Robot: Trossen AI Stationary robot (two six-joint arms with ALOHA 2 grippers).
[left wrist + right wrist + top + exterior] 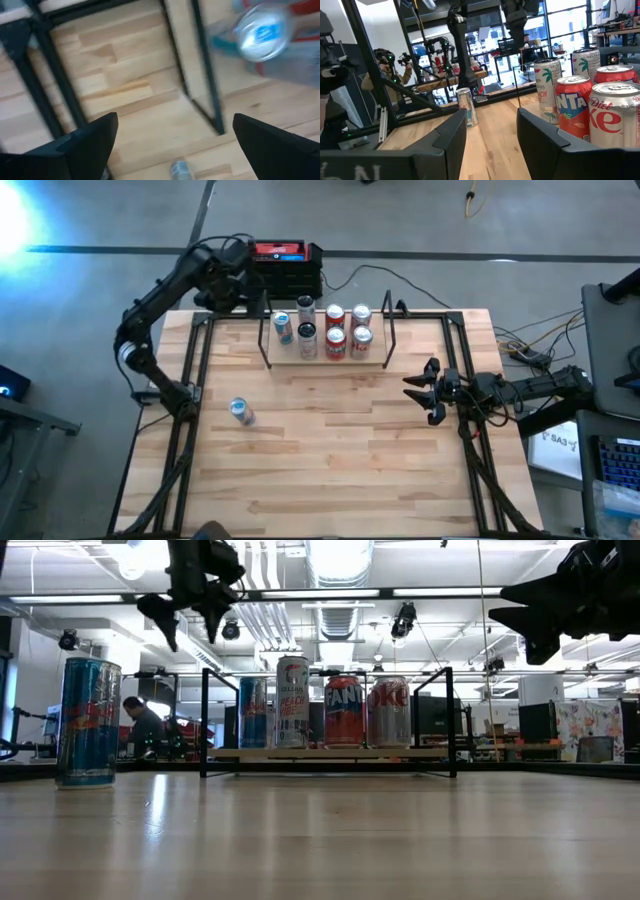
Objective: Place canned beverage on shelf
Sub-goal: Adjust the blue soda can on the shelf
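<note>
Bright, even ceiling strip lights (440, 592) fill the room, throwing glare at the overhead view's far-left corner and silhouetting the arms in the low view, while the left wrist view is smeared with motion blur, its can top (263, 35) washed out

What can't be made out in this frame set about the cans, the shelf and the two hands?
- Back-row cans on the shelf: in the low view, the front cans hide most of them.
- Lone blue can: label too small in the high view.
- Can top in the left wrist view: motion-blurred, brand unreadable.
- Left hand: dark against the black-and-red box in the high view, fingertips unclear.
- Right hand: cut off by the low view's edge.
</note>
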